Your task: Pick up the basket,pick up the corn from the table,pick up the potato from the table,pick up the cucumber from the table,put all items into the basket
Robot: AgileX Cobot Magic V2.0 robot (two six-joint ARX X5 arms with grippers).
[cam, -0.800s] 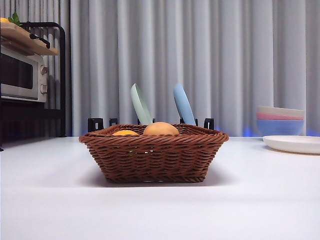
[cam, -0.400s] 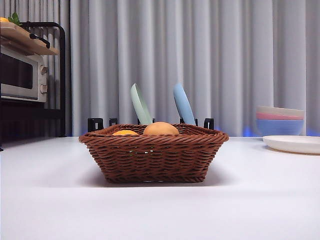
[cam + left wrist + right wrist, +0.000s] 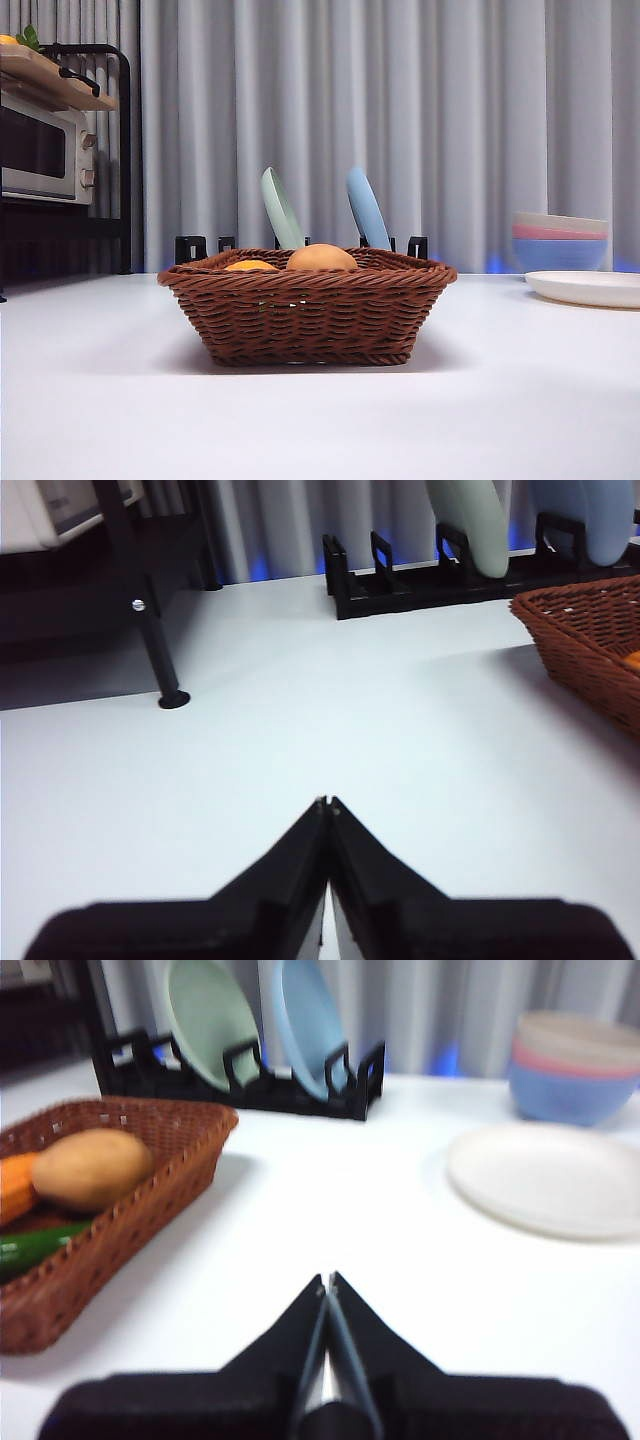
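The brown wicker basket (image 3: 307,308) stands on the white table in the middle of the front view. Inside it lie the tan potato (image 3: 321,258) and the orange corn (image 3: 250,265). The right wrist view shows the basket (image 3: 150,1185) holding the potato (image 3: 92,1167), the corn (image 3: 14,1186) and the green cucumber (image 3: 35,1244). My right gripper (image 3: 326,1282) is shut and empty over bare table beside the basket. My left gripper (image 3: 327,804) is shut and empty over bare table; the basket's corner (image 3: 590,645) shows at that view's edge. Neither arm shows in the front view.
A black dish rack (image 3: 300,245) with a green plate (image 3: 281,208) and a blue plate (image 3: 367,208) stands behind the basket. Stacked bowls (image 3: 560,240) and a white plate (image 3: 588,288) are at the right. A toaster oven (image 3: 45,150) on a black shelf stands at the left.
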